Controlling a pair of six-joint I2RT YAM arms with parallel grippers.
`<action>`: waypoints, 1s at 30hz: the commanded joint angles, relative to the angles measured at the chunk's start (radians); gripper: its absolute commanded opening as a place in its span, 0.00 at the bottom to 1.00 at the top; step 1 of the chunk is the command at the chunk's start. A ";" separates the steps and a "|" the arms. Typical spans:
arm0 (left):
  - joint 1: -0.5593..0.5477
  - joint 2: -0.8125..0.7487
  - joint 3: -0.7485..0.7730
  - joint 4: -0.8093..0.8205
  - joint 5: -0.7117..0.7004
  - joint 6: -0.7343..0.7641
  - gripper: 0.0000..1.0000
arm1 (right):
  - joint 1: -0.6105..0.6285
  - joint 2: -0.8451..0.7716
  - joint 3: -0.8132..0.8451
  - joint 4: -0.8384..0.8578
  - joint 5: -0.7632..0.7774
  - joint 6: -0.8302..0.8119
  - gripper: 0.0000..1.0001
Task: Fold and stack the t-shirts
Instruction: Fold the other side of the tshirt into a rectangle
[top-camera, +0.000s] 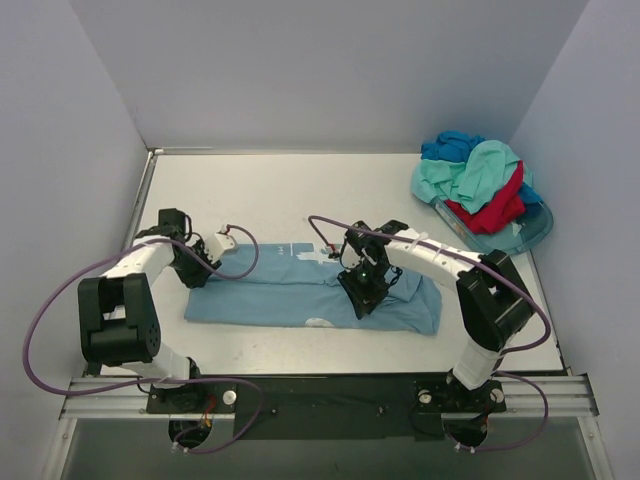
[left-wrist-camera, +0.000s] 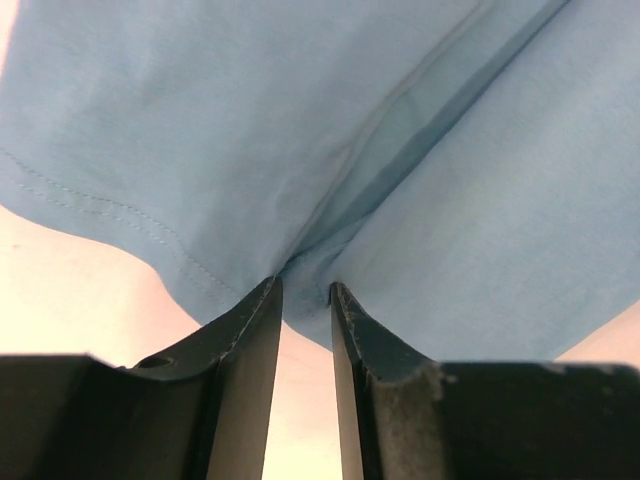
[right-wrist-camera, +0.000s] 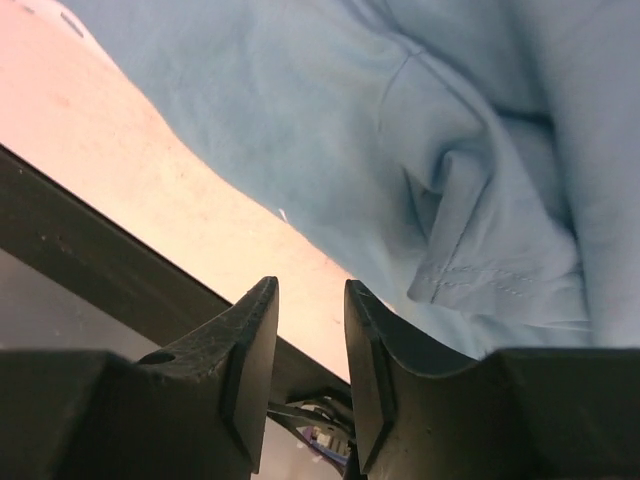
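Observation:
A light sky-blue t-shirt (top-camera: 270, 298) lies flat on the table as a long band folded lengthwise, with small white print showing at its far edge. My left gripper (top-camera: 207, 268) sits at the shirt's left end. In the left wrist view its fingers stand slightly apart (left-wrist-camera: 305, 285), tips touching a crease in the blue cloth (left-wrist-camera: 200, 120), with bare table showing between them. My right gripper (top-camera: 365, 295) hovers over the shirt's right half. In the right wrist view it is open (right-wrist-camera: 312, 285) with nothing between its fingers, and a folded sleeve (right-wrist-camera: 490, 250) lies just beyond.
A translucent teal tub (top-camera: 535, 228) at the back right holds a heap of mint-green, red and deeper blue t-shirts (top-camera: 480, 185). Grey walls close in the table on three sides. The metal rail (top-camera: 330, 395) with the arm bases runs along the near edge.

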 joint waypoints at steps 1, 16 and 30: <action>0.002 0.010 0.062 0.025 -0.002 -0.001 0.38 | 0.003 -0.009 -0.001 -0.052 -0.062 -0.001 0.31; 0.016 -0.012 0.077 0.000 -0.051 0.009 0.38 | -0.096 0.025 0.033 0.070 0.131 0.199 0.00; 0.013 -0.023 0.178 -0.031 0.051 -0.072 0.38 | -0.070 0.041 0.042 0.095 0.237 0.269 0.00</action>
